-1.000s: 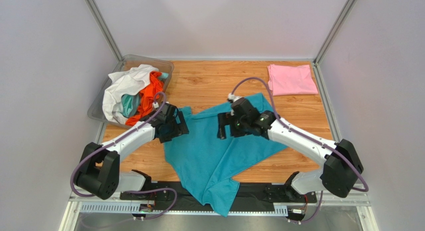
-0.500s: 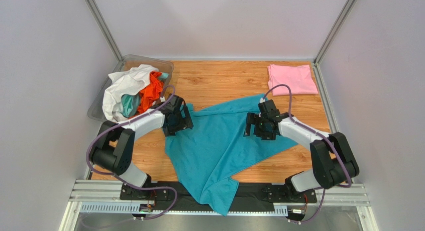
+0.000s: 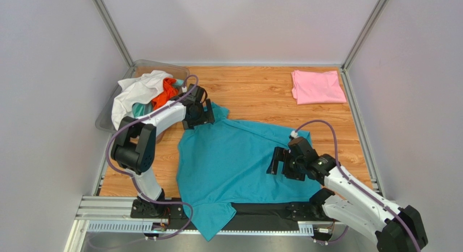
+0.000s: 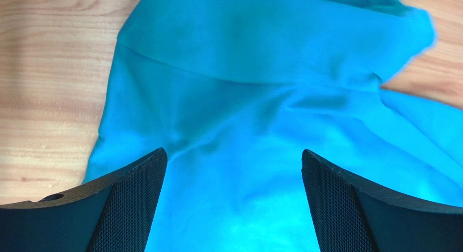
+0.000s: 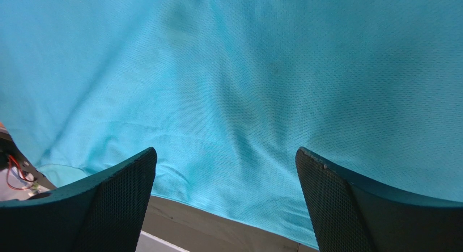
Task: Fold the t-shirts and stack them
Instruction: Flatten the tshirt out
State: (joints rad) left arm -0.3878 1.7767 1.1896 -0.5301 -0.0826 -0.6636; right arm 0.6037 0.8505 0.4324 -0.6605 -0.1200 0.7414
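Note:
A teal-blue t-shirt [image 3: 233, 159] lies spread over the middle of the table, its lower part hanging over the near edge. My left gripper [image 3: 200, 114] is open over the shirt's far left corner; the left wrist view shows the fingers wide apart [image 4: 233, 154] above wrinkled teal fabric [image 4: 261, 62]. My right gripper [image 3: 278, 165] is open over the shirt's right side; the right wrist view shows it [image 5: 225, 151] above the teal hem [image 5: 239, 100]. A folded pale pink t-shirt [image 3: 318, 86] lies at the far right corner.
A clear plastic bin [image 3: 106, 119] at the far left holds a heap of white [image 3: 136, 92], orange [image 3: 163, 97] and light aqua [image 3: 140, 113] shirts. Grey walls and metal posts close in the table. A black rail [image 3: 271, 208] runs along the near edge.
The left gripper moved farther back, the right gripper came toward the near right. The teal shirt went from a bunched diagonal shape to a wider, flatter spread.

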